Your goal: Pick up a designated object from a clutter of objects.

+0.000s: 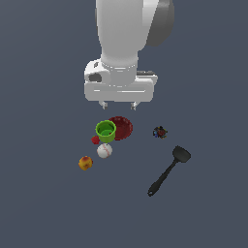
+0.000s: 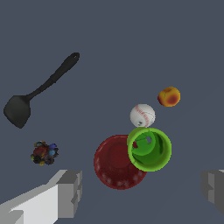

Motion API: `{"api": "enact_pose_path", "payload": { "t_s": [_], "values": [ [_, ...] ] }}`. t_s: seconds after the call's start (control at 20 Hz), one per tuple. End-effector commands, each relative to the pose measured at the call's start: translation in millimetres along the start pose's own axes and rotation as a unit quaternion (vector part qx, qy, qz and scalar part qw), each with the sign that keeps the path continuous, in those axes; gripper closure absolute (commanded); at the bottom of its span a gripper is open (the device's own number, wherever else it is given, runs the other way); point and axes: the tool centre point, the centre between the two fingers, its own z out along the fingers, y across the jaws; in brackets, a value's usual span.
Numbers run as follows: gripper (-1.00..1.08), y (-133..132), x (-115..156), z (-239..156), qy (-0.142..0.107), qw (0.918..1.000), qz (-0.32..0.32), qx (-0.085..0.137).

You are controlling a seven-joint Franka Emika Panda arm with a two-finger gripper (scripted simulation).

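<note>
The white two-fingered pincer (image 1: pixel 119 104) hangs high above the dark grey floor (image 1: pixel 43 213), its jaws spread wide apart and holding nothing, so nothing has been grasped yet. Almost directly beneath it sit the bright green plastic cup (image 1: pixel 105 131) and the dark red shallow bowl (image 1: pixel 122 127), the cup's rim overlapping the bowl's edge in both views, though whether they touch I can't say. Just beyond the cup there's the white baseball with red stitching (image 1: pixel 104 150), a small red item (image 1: pixel 95 140) tucked beside the cup, and a little farther out the yellow-and-red round fruit (image 1: pixel 85 162). One of these is probably the target! It's hardly the long black spatula with its thin handle and flat rounded-square blade (image 1: pixel 169 171), lying flat on the floor well off to one side of the pincer, towards the exterior view's right, clear of the rest of the cluster. The wrist view shows it plainly (image 2: pixel 40 90), untouched, nothing across it. Between it and the bowl sits the small dark multicoloured toy (image 1: pixel 160 131), apart from both. So by my reading the task is at its very start: the arm is parked over the cup's end of the pile. Left to do: move to the target among the things around the cup, line the fingers up on it, descend, close, and lift.
</note>
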Motion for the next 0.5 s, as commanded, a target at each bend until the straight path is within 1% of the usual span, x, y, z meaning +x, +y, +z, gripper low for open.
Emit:
{"api": "enact_pose_path", "payload": {
  "t_s": [0.0,0.15,0.45],
  "values": [
    [-0.92,0.0,0.0,0.0,0.000,1.0000,0.000,0.000],
    [-0.92,2.8,-0.5,1.9,-0.003,1.0000,0.000,-0.002],
    [-0.92,17.7,-4.3,10.6,-0.019,0.9997,-0.001,-0.014]
  ]
}}
